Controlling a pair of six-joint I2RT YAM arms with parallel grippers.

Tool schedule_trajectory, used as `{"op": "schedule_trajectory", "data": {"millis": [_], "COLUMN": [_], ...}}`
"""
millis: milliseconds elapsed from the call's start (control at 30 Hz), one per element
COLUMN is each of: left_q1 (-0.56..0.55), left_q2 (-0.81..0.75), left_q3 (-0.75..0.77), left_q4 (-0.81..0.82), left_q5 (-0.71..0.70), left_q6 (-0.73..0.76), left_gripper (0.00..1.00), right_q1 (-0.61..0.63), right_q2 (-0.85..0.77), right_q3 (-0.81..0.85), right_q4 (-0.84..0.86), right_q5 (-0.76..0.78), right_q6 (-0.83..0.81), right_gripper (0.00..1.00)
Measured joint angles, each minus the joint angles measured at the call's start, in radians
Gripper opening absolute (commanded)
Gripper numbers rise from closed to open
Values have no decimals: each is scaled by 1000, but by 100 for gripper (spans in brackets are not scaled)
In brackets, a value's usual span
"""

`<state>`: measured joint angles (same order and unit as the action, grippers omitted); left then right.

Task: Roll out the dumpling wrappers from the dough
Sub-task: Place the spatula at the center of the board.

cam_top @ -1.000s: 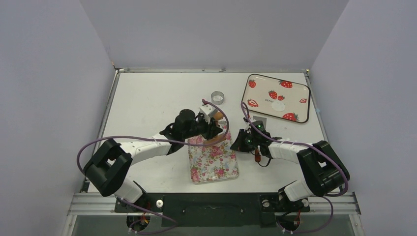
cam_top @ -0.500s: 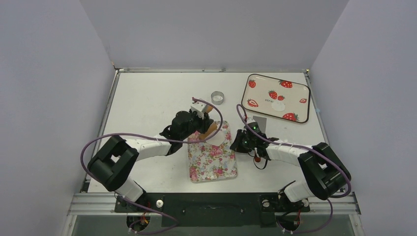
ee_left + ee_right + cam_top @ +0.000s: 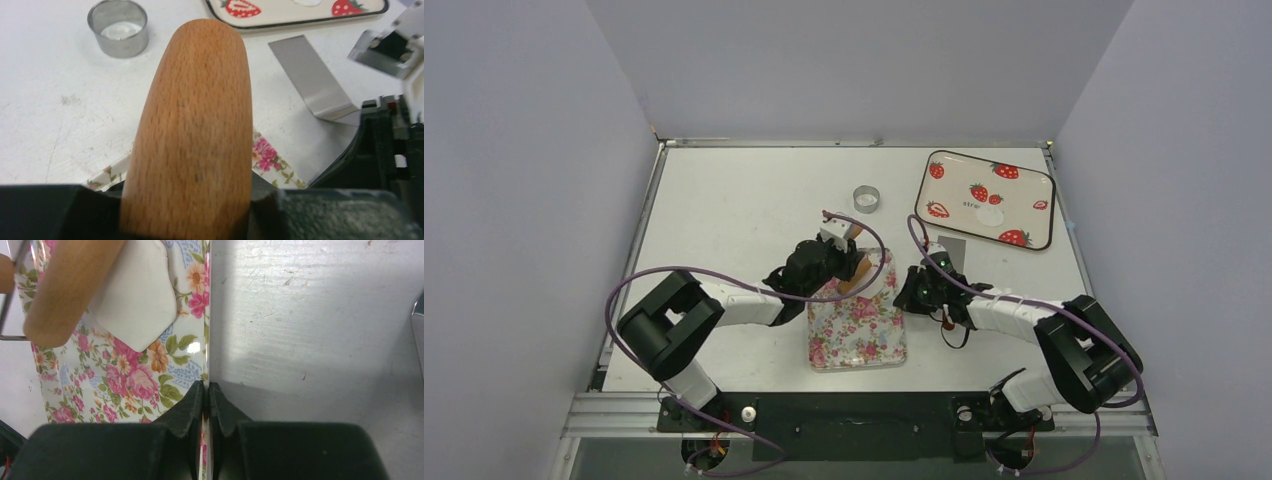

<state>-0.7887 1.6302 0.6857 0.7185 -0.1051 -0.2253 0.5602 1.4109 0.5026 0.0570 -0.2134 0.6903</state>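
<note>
The dough (image 3: 137,305) is a flattened white patch lying on the floral tray (image 3: 150,375). The brown wooden roller (image 3: 70,285) rests slantwise along the dough's left side. My left gripper (image 3: 190,200) is shut on the roller (image 3: 195,130), which fills the left wrist view. In the top view the left gripper (image 3: 844,262) is over the far end of the floral tray (image 3: 859,330). My right gripper (image 3: 206,390) is shut on the tray's right rim, at the tray's right edge (image 3: 904,295) in the top view. One round dumpling wrapper (image 3: 990,215) lies on the strawberry tray (image 3: 1024,190).
A silver metal ring (image 3: 867,198) stands on the table beyond the floral tray. The spatula blade (image 3: 310,75) lies flat between the two trays, close behind my right wrist. The strawberry tray is at the back right corner.
The left gripper pushed the roller away over the dough, then drew it back toward me. The left arm shifted rightward. The right gripper kept its hold on the tray rim.
</note>
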Motion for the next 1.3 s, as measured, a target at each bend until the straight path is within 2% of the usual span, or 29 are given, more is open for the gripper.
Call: {"op": "schedule_trajectory", "data": {"millis": [400,800,967,1167,1300], "left_q1": [-24,10,16,6,-27], "left_q2": [15,-14,-47,-102,-130], "left_q3": [-154,-188,-185,-121,-52], "left_q4": [193,190,146,29,42], "left_q5": [-147,-207,-192,-110,-36], "left_q6": [1,70,120,185,184], "left_gripper": [0,0,0,0,0], "right_q1": [0,3,3,3,3], "right_q2": [-41,-50,-56,-63,-63], "right_q3": [-37,-40,-46,-50,-50], "right_q4": [4,-8,-6,-11,-11], "right_q5": [0,0,0,0,0], "right_q6": [14,14,14,14,14], "right_gripper": [0,0,0,0,0]}}
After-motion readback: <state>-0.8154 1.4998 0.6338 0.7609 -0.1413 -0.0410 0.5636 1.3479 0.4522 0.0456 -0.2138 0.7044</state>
